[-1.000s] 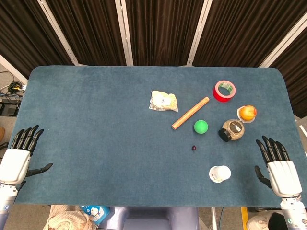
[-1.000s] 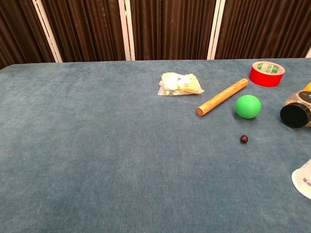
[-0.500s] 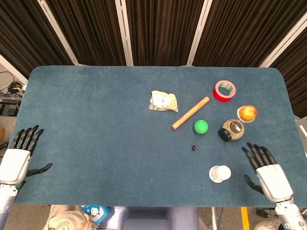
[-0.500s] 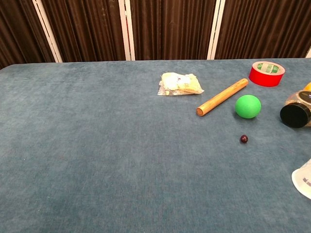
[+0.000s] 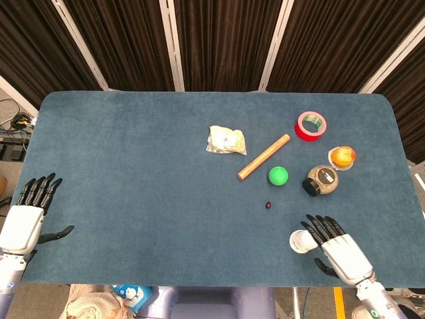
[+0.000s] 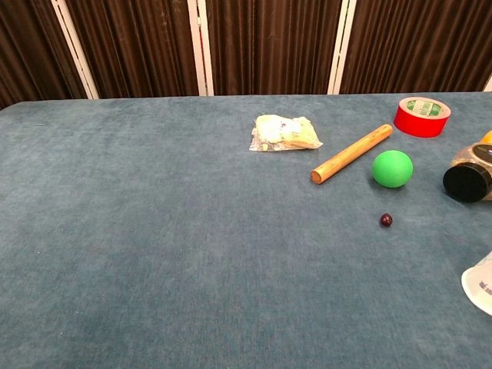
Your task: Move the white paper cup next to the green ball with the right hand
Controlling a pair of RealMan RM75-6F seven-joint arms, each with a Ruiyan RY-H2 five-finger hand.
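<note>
The white paper cup (image 5: 302,240) stands near the table's front edge at the right; the chest view shows only its edge (image 6: 480,283). The green ball (image 5: 278,175) (image 6: 392,168) lies farther back, a clear gap away from the cup. My right hand (image 5: 339,252) is just right of the cup, fingers apart and reaching over its right side, holding nothing. My left hand (image 5: 25,218) hovers open over the table's front left corner, far from both. Neither hand shows in the chest view.
A wooden stick (image 5: 263,157), a small plastic bag (image 5: 226,140), a red tape roll (image 5: 311,125), an orange fruit (image 5: 343,156) and a lying jar (image 5: 321,180) surround the ball. A small dark bead (image 5: 268,205) lies between ball and cup.
My right hand has moved left from the table's right edge until its fingers reach the cup. The cup, the ball and the left hand have stayed put.
</note>
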